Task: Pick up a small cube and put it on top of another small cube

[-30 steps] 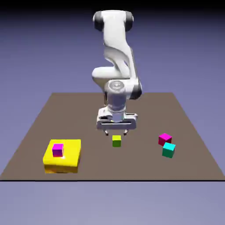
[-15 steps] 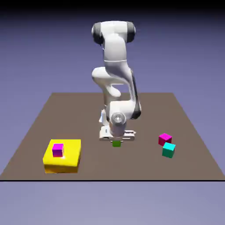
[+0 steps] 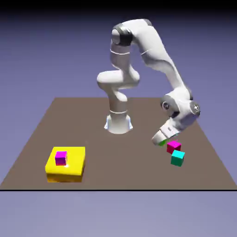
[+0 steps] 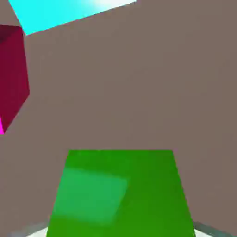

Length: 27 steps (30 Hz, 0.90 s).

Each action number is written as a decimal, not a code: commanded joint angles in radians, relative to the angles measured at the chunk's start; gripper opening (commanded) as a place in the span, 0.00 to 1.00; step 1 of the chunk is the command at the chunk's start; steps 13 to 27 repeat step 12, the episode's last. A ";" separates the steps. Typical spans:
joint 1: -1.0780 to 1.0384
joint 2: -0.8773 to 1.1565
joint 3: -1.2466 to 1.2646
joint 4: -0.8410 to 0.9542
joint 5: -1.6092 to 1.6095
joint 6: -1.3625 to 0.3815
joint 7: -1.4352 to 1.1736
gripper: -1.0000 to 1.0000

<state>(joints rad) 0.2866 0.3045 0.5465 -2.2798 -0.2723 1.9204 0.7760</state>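
My gripper [image 3: 163,140] hangs low over the table's right side, shut on a small green cube [image 3: 161,143]. That green cube [image 4: 120,194] fills the bottom of the hand view and hides most of the fingers. Just to the exterior view's right of the gripper sits a magenta cube [image 3: 173,146], with a cyan cube [image 3: 177,158] touching or nearly touching its near side. The hand view has the magenta cube [image 4: 11,69] at the left edge and the cyan cube [image 4: 69,11] at the top. The green cube is beside the magenta one, not over it.
A flat yellow block [image 3: 74,166] lies at the exterior view's left front, carrying a small purple-magenta cube [image 3: 60,158]. The robot's base [image 3: 118,124] stands at mid table. The brown table [image 3: 115,157] ends at a front edge just below the cubes.
The gripper came down onto the green cube at mid table, shut on it, and has carried it to the exterior view's right, beside the magenta cube.
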 commanded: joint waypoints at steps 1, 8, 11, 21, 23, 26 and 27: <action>0.023 0.014 0.036 0.030 -0.026 -0.021 -0.002 0.00; 0.064 0.120 0.035 -0.017 -0.145 0.100 0.051 0.00; 0.061 0.096 0.050 0.009 -0.121 0.057 0.034 1.00; 0.059 0.071 0.066 0.034 -0.096 0.013 0.018 1.00; 0.059 0.071 0.066 0.034 -0.096 0.013 0.018 1.00; 0.059 0.071 0.066 0.034 -0.096 0.013 0.018 1.00; 0.059 0.071 0.066 0.034 -0.096 0.013 0.018 1.00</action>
